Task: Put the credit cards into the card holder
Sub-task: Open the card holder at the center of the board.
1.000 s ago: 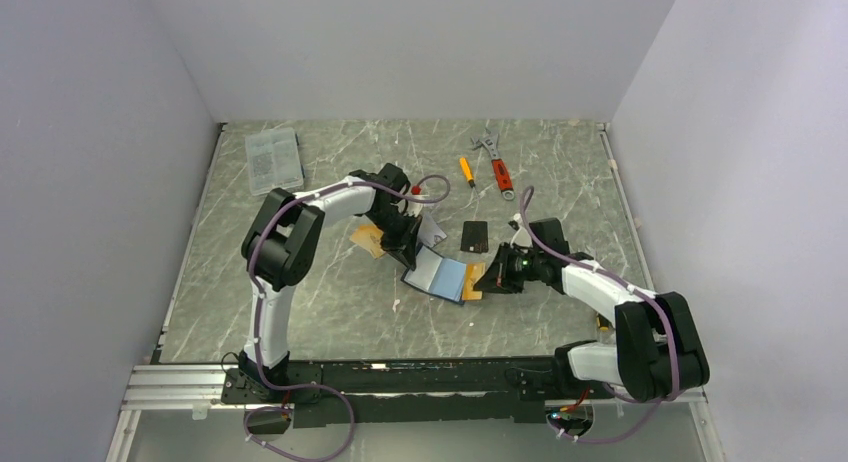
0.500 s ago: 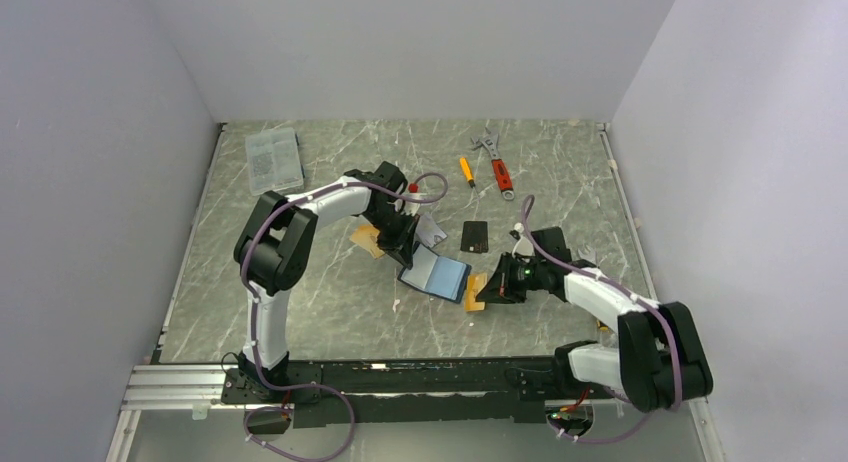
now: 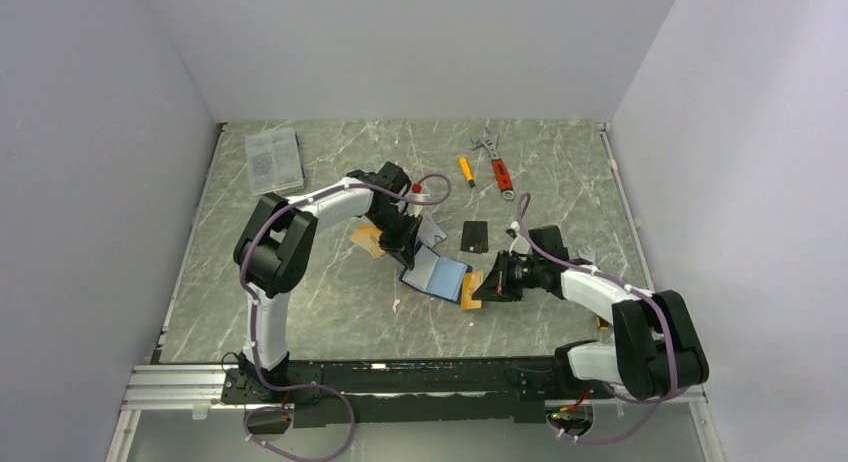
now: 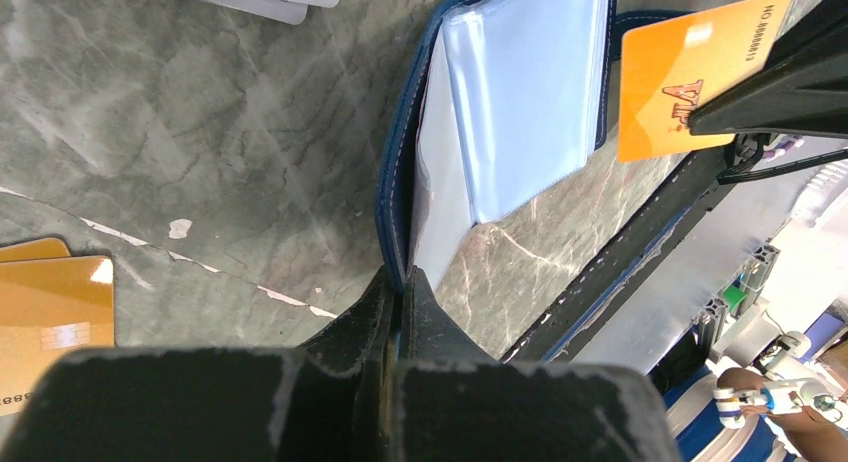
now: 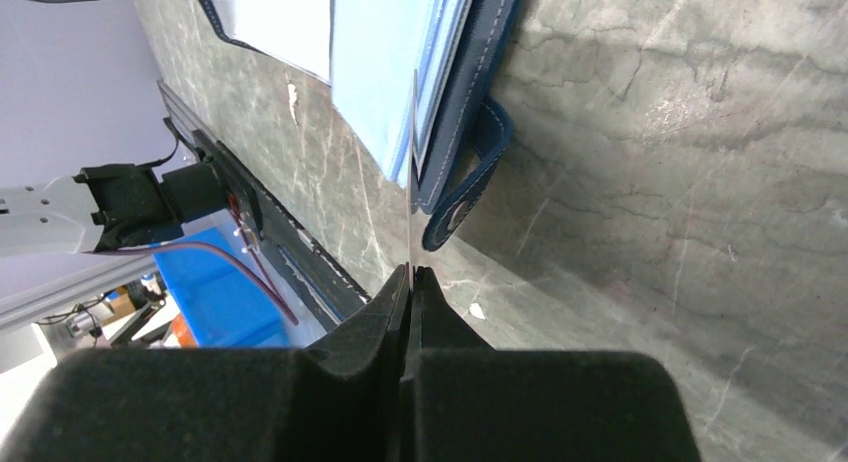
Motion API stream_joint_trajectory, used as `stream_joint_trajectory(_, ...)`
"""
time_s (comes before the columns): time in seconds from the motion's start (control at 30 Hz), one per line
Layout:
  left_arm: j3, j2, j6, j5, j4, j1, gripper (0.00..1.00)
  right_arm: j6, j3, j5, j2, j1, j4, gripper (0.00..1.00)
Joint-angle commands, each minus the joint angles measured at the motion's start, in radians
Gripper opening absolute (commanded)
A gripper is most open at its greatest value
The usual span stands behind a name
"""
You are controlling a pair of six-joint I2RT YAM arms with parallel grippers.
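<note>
The navy card holder [image 3: 436, 275] lies open in mid-table, its light blue inside up. My left gripper [image 3: 408, 254] is shut on its left flap [image 4: 392, 182]. My right gripper [image 3: 487, 287] is shut on an orange-gold credit card [image 3: 472, 285], held at the holder's right edge; it shows orange in the left wrist view [image 4: 690, 72] and edge-on in the right wrist view [image 5: 412, 152], by the snap tab [image 5: 470, 182]. More orange-gold cards [image 3: 366, 239], silvery-white cards [image 3: 432, 229] and a black card [image 3: 475, 236] lie on the table.
A clear grey compartment box [image 3: 273, 159] sits at the back left. A red-handled wrench [image 3: 497, 165] and a small yellow screwdriver [image 3: 466, 171] lie at the back. The table's right edge [image 3: 625, 212] is beyond my right arm.
My right gripper shifted only slightly with the orange card, staying at the holder's right edge. The left gripper kept its hold.
</note>
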Motion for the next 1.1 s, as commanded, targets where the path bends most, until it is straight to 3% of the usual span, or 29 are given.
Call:
stream_joint_trajectory(0.0, 0.018, -0.046, 0.016, -0.015, 0.005, -0.01, 0.0, -0.009, 0.042, -0.025, 0.046, 0.018, 0.078, 0.0)
stream_joint_trajectory(0.63, 0.01, -0.062, 0.02, -0.028, 0.005, -0.012, 0.0, -0.006, 0.026, 0.016, 0.139, 0.055, 0.106, 0.0)
stream_joint_trajectory(1.07, 0.003, -0.071, 0.021, -0.031, 0.009, -0.013, 0.0, 0.004, -0.013, 0.055, 0.084, 0.053, 0.082, 0.0)
